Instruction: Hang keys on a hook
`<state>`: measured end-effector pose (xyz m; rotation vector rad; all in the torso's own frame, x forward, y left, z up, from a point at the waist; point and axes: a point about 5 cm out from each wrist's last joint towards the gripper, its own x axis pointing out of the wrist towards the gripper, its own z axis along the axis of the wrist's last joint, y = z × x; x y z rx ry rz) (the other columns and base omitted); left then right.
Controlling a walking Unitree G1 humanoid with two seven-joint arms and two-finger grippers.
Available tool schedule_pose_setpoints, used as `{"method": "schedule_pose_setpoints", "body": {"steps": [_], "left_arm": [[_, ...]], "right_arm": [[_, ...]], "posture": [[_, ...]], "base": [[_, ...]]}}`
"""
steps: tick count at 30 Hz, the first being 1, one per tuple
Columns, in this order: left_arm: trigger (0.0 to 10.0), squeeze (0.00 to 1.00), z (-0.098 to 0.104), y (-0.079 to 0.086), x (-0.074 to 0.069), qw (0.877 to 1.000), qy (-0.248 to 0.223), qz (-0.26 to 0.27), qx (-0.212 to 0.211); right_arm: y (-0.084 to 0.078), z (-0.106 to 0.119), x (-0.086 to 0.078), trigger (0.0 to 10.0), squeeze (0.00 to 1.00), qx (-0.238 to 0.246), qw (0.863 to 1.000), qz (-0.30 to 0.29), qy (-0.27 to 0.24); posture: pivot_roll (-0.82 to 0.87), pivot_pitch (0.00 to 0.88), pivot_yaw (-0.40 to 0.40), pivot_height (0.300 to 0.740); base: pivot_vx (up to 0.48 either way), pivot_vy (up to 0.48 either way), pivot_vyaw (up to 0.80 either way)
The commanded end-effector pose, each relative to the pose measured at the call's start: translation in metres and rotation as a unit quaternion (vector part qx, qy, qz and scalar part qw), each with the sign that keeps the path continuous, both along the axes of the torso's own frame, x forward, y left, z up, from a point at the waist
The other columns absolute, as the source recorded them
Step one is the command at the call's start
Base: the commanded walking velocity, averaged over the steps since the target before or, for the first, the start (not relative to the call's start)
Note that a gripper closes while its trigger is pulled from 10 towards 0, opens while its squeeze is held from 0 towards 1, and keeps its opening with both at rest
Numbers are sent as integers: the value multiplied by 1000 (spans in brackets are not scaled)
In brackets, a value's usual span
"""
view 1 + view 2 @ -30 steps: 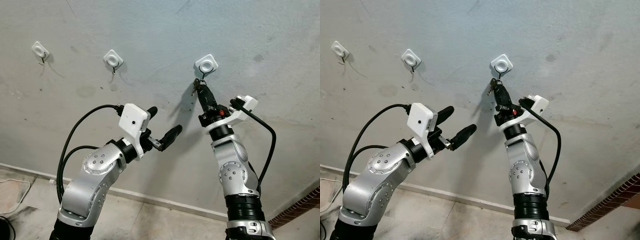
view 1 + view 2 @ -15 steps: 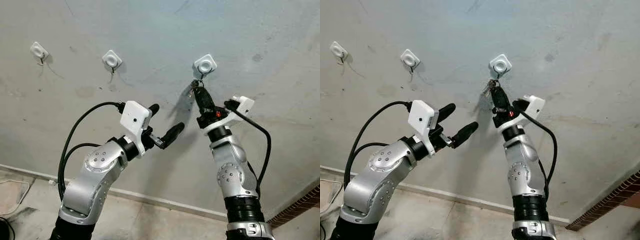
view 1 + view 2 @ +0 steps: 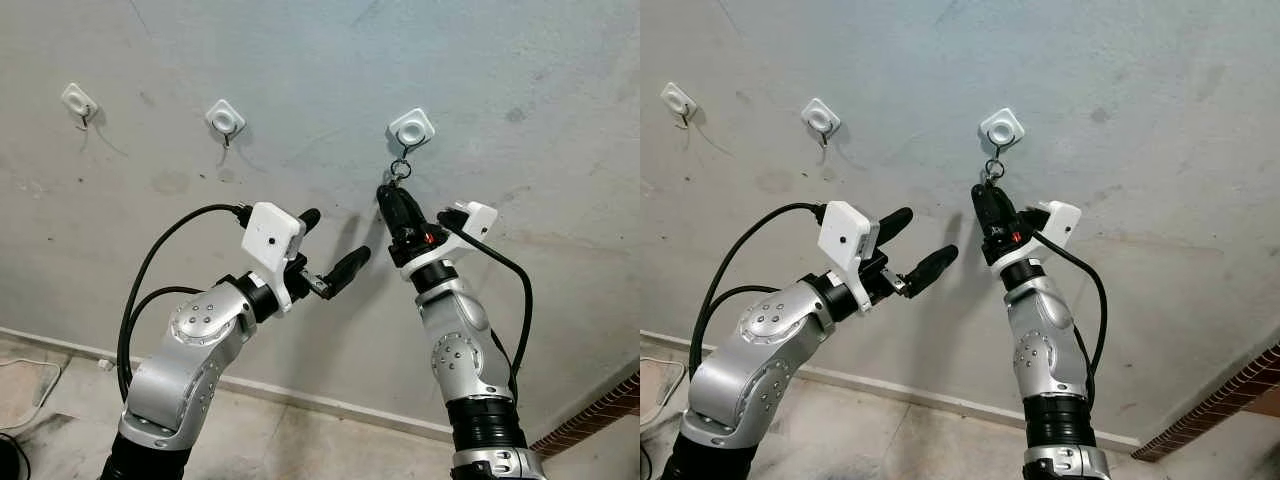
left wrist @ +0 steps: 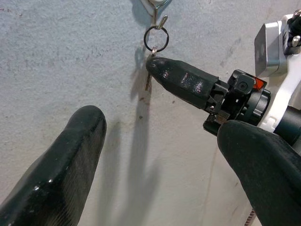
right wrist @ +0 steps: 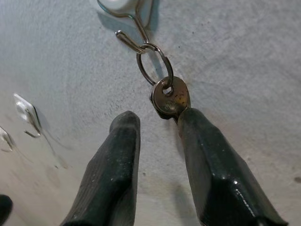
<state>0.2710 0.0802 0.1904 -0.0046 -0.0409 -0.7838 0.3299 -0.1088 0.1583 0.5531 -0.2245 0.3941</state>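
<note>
The right tool [image 5: 155, 136] stood slightly parted just below the keys [image 5: 170, 99], gripping nothing; the keys hung by their ring [image 5: 154, 63] from the hook [image 5: 134, 37]. The left tool [image 3: 330, 250] waited open nearby.

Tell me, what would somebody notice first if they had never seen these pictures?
Probably the small brass key on its silver ring, hanging from the white wall hook with a wire prong on the grey wall. The right gripper sits just below it, black fingers parted, one beside the key. The left gripper hovers open, lower and to the left.
</note>
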Motion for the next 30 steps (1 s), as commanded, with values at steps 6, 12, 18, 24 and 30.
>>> {"method": "schedule_pose_setpoints", "body": {"steps": [6,12,18,24,30], "left_arm": [[10000,0,-3,2,1,1000,-3,9,6],[10000,0,-8,3,1,1000,-1,21,10],[10000,0,-11,4,2,999,-5,32,13],[10000,0,-13,8,1,998,9,60,-6],[10000,0,-21,19,1,994,13,111,3]], "right_arm": [[5,5,-6,10000,1000,-62,998,-4,-26],[-1,10,-18,10000,1000,-121,992,-20,-43],[-9,11,-36,10000,1000,-160,986,-26,-46],[-19,9,-57,10000,1000,-181,982,-23,-38],[-31,11,-80,10000,1000,-206,977,-37,-27]], "posture": [[186,0,58,740],[160,0,53,740],[143,0,41,740],[128,0,32,740],[102,0,16,740]], "base": [[0,0,0],[0,0,0],[0,0,0],[0,0,0],[0,0,0]]}}
